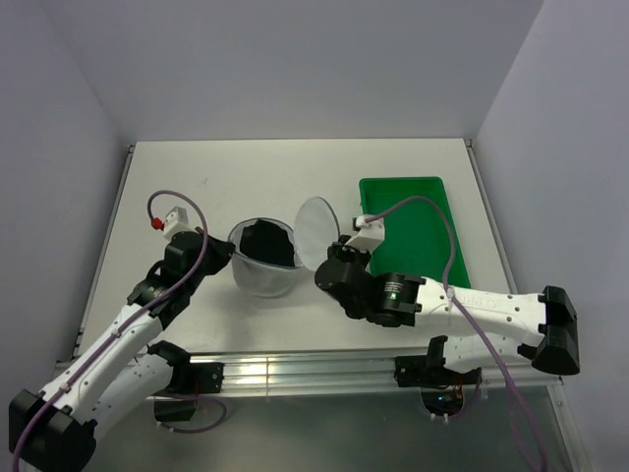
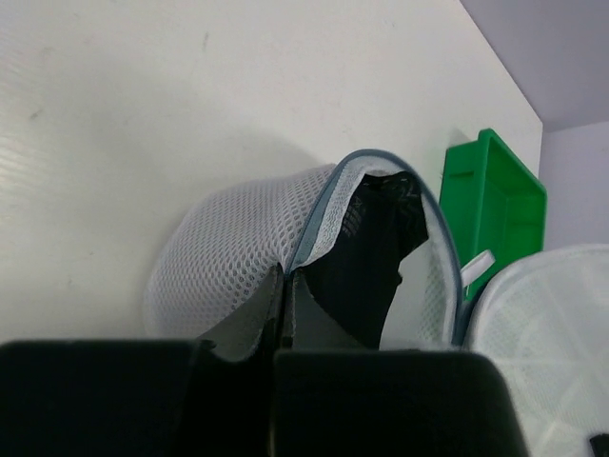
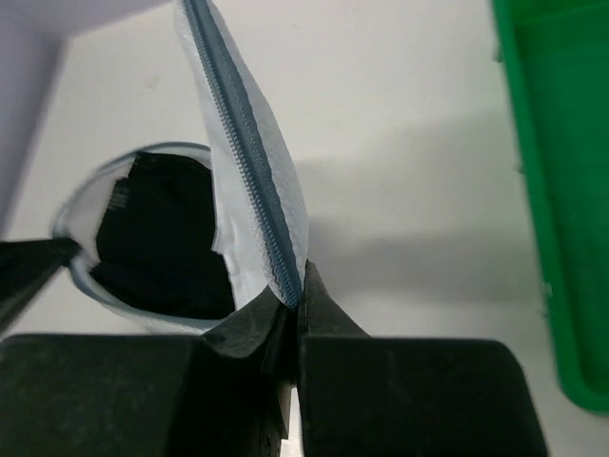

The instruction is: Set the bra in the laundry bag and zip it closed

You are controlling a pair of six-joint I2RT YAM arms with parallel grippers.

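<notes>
The white mesh laundry bag point(image 1: 257, 275) lies mid-table with its mouth open. The black bra point(image 1: 266, 242) sits inside it, also seen in the left wrist view point(image 2: 366, 257) and the right wrist view point(image 3: 157, 238). The bag's round lid point(image 1: 315, 230) stands up on edge. My left gripper point(image 1: 228, 258) is shut on the bag's rim point(image 2: 309, 233) at its left side. My right gripper point(image 1: 327, 272) is shut on the lid's zipper edge point(image 3: 249, 171) and holds the lid upright.
A green plastic tray point(image 1: 413, 224) stands on the table right of the bag, close behind my right arm; it shows in the left wrist view point(image 2: 490, 205) and the right wrist view point(image 3: 557, 190). Walls enclose the table on three sides.
</notes>
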